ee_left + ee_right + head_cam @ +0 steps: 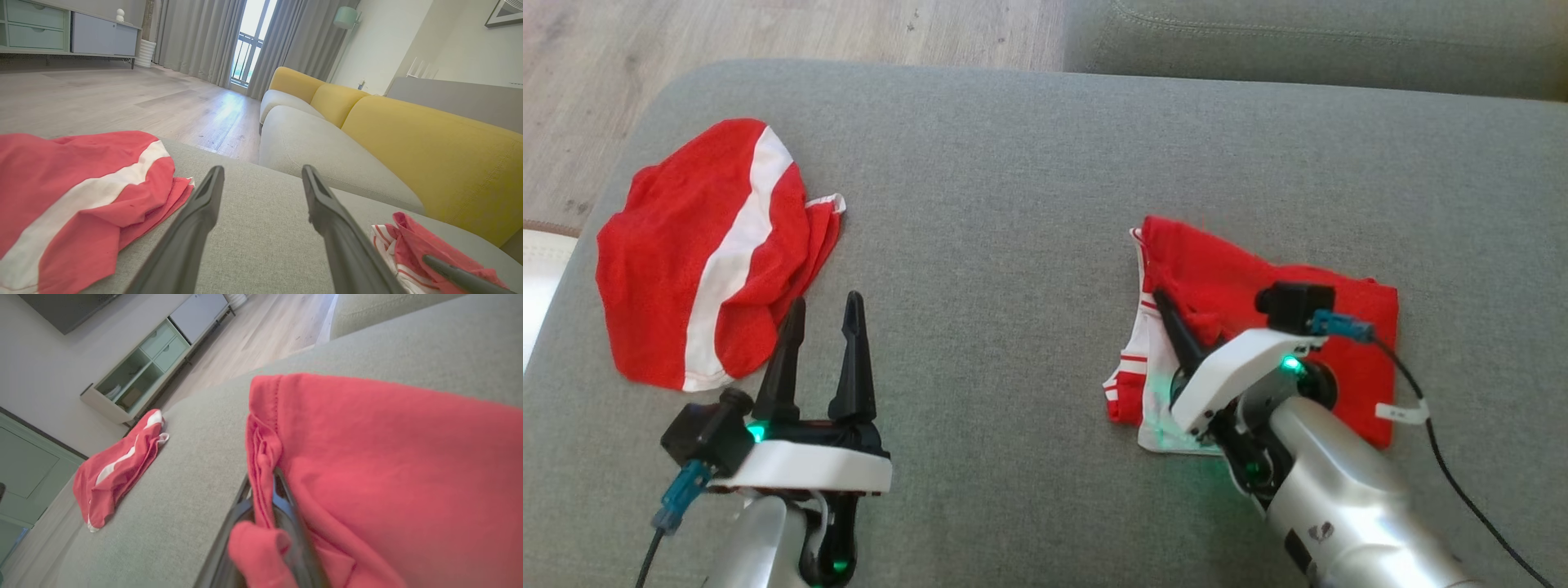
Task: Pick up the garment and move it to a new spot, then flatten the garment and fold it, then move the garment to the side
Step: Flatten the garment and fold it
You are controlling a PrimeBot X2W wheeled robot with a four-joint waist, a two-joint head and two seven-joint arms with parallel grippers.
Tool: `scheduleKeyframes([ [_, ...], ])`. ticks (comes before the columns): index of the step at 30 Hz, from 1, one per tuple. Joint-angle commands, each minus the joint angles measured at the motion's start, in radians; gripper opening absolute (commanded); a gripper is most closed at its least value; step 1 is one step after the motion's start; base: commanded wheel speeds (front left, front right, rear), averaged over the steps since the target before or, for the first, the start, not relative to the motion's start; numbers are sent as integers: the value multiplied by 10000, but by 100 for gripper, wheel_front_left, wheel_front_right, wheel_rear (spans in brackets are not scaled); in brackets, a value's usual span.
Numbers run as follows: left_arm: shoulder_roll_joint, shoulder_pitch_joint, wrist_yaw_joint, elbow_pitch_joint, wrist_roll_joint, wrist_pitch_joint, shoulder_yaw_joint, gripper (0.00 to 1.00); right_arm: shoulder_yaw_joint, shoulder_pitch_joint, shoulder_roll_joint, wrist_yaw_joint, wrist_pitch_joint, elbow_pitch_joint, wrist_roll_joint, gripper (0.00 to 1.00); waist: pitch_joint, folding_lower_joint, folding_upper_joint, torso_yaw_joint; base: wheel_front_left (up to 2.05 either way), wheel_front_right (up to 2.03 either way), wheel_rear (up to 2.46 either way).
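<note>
The right pincer [1164, 306] is clenched on the folded garment [1225, 269], centre right; the left pincer [825, 300] is released. Shifting it aside seems next: slide gently, folds intact.

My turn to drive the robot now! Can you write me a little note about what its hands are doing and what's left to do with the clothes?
Grippers: the left gripper is open and empty, over the gray cushion beside the crumpled striped garment. The right gripper is shut on an edge of the red garment, which lies on the cushion's right side.
Done: the red garment looks roughly folded.
To do: probably tidy the fold, then move it to the side.
</note>
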Motion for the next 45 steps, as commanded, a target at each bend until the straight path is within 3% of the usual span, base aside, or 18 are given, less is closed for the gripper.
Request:
scheduleKeyframes([
  [1,145,-423,15,-232,-56,-51,321,100,341,-338,108,69,-162,-130,151,43,29,-1,0,0,0,0,0],
  [2,143,-422,15,-227,-56,-51,339,100,517,-345,108,69,-120,-73,271,100,41,-1,0,-5,0,0,0],
  [8,165,-354,15,-146,-59,-51,414,100,1650,-538,108,69,-340,-876,1156,100,18,-1,0,-227,0,0,0],
  [13,113,-387,15,-358,110,-51,497,100,1310,-1124,108,69,-1177,-550,733,100,-111,-1,0,-597,0,0,0],
  [16,85,-340,15,-639,427,-51,390,100,313,-1274,-17,69,-1619,-109,-646,100,-138,-1,0,-864,0,0,0],
  [18,48,-341,15,-814,540,-51,484,100,-317,-1256,-480,69,-1720,-177,-1708,100,-127,-1,0,-988,0,0,0],
  [20,-2,-341,15,-1032,702,-51,514,100,-1191,-1054,-1006,69,-1745,-702,-3000,100,-103,-1,0,-1098,0,0,0],
  [26,-169,-225,15,-1434,1023,-51,796,100,-3763,791,-1274,69,-1753,-2453,-5200,100,-96,-1,0,-1430,0,0,0],
  [34,-279,18,15,-1681,1420,-51,948,100,-5575,2603,-459,69,-1754,-4410,-6485,100,-181,-1,0,-1725,0,0,0],
  [45,-356,590,15,-1838,1752,-51,1229,100,-6065,3789,82,69,-1611,-5489,-6814,100,-281,-1,0,-1910,0,0,0],
])
